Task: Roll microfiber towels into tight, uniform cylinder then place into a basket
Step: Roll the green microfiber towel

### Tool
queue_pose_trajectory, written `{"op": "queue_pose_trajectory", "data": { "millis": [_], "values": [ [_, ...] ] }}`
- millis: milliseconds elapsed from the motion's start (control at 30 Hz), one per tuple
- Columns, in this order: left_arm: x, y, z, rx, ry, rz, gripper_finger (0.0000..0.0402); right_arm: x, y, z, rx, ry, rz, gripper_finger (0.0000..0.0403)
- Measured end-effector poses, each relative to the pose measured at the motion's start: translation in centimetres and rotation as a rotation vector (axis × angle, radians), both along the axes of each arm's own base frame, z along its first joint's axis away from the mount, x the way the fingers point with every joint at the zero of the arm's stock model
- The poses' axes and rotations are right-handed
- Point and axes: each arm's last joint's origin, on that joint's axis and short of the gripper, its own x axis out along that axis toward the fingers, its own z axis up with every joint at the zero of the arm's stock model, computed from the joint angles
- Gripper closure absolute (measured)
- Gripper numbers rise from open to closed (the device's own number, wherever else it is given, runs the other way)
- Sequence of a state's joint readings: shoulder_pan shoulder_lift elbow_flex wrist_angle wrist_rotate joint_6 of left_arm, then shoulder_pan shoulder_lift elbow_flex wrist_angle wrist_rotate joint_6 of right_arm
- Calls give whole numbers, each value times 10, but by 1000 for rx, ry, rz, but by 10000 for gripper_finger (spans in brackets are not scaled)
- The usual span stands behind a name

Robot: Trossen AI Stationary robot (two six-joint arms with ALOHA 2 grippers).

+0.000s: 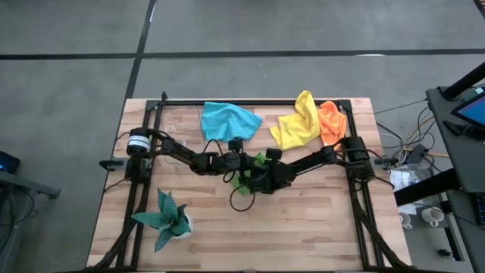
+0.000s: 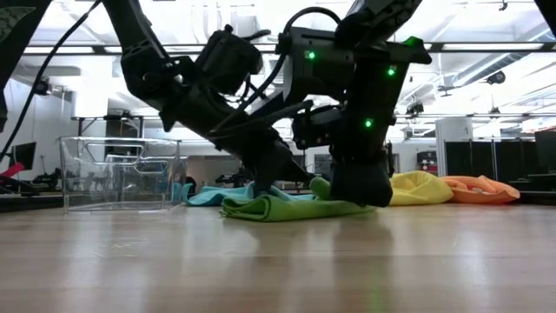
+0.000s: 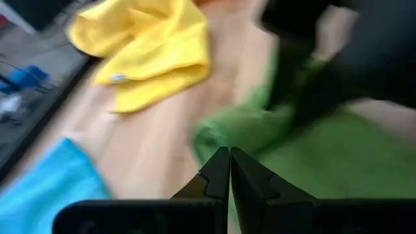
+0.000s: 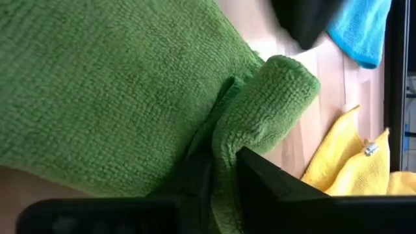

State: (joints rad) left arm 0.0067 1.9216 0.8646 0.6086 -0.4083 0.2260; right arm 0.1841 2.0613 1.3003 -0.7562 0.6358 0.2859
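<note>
High view: both grippers meeting mid-bench over the green towel; blue towel, yellow towel and orange towel along the far edge.

Left wrist view: left gripper clenched, empty, just above green cloth.

Right wrist view: right gripper pinching the green fold, fingers slightly parted.

Towels behind both claws, plant front-left

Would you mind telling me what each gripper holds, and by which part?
The right gripper has a rolled fold at the edge of the green towel between its fingers. The left gripper is shut and holds nothing.
</note>
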Motion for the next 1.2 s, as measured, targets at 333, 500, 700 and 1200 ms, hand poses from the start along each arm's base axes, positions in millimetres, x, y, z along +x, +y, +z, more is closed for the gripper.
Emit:
{"op": "queue_pose_trajectory", "data": {
  "millis": [333,500,700,1200],
  "values": [
    [6,7,0,95,-90,-57,402,4,0,3,5,-19,40,265],
    [11,11,-2,69,-118,-117,402,3,0,4,10,-14,46,265],
    [11,18,-4,26,-109,-131,402,3,0,4,9,-12,53,266],
    [12,29,-28,-57,9,-69,402,7,1,5,12,-36,76,266]
  ]
}}
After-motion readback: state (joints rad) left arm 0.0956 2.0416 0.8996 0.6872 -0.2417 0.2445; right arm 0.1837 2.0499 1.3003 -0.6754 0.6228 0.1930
